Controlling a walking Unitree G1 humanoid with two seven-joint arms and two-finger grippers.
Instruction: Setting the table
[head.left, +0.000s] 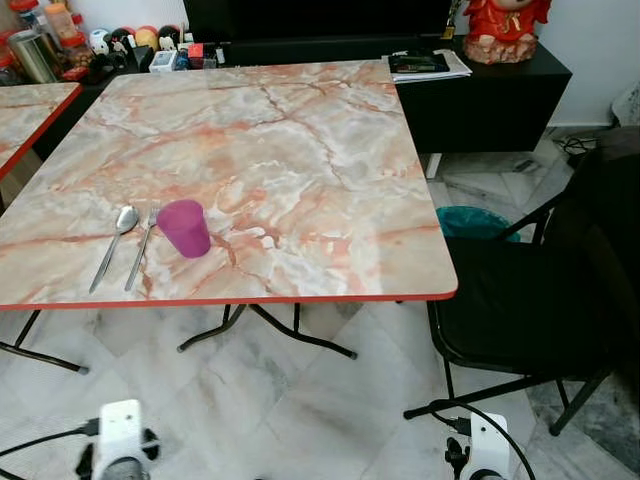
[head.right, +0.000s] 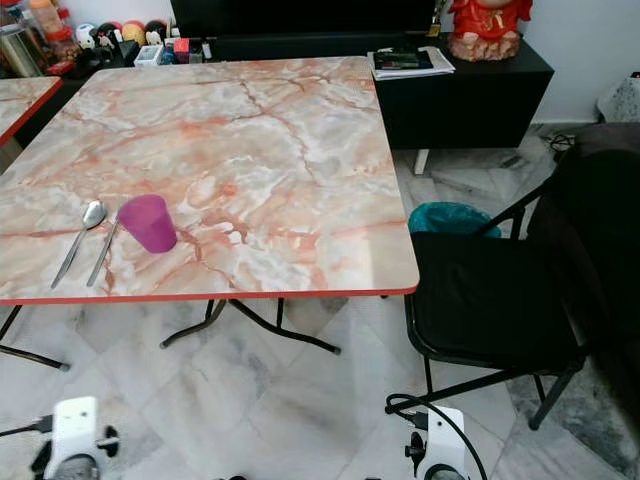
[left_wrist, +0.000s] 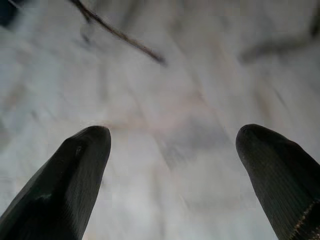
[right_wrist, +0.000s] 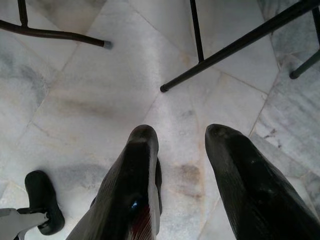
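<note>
Both pincers, left pincer (left_wrist: 172, 145) wide, right pincer (right_wrist: 180, 140) narrower, hang empty over floor; purple cup (head.left: 184, 227), fork (head.left: 142, 245), spoon (head.left: 115, 243) crowd bench (head.left: 330, 180) edge at 9 o'clock—careless reach likely topples cup.

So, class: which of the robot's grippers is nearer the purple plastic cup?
Left. The left gripper hangs over the floor below the purple plastic cup's side; the right gripper hangs by the black chair.

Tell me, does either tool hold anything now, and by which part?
Nothing is held. The left tool and the right tool both hang open over the floor, with nothing between their fingers.
</note>
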